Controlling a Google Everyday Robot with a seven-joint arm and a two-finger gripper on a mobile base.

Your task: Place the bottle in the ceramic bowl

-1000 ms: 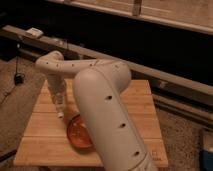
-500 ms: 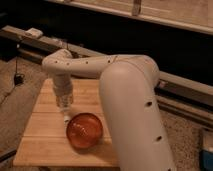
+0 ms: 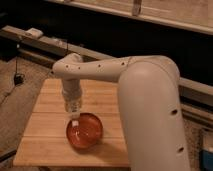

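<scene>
The orange-red ceramic bowl [image 3: 86, 132] sits on the wooden table [image 3: 44, 136], toward its front middle. My white arm reaches in from the right, and the gripper [image 3: 74, 111] points straight down over the bowl's left rim. The gripper is shut on the bottle [image 3: 75, 119], a small whitish slender thing. The bottle hangs from the fingers with its lower end just above the bowl's inner left edge. The wrist hides most of the bottle.
A long dark ledge [image 3: 47, 46] runs behind the table with a small white object [image 3: 34, 33] on it. A cable with a dark plug [image 3: 18, 78] lies on the floor at left. My bulky arm covers the table's right side.
The gripper has carried the bottle from the table's left toward the front, to the bowl's left rim. The arm has swung right, uncovering the whole bowl.
</scene>
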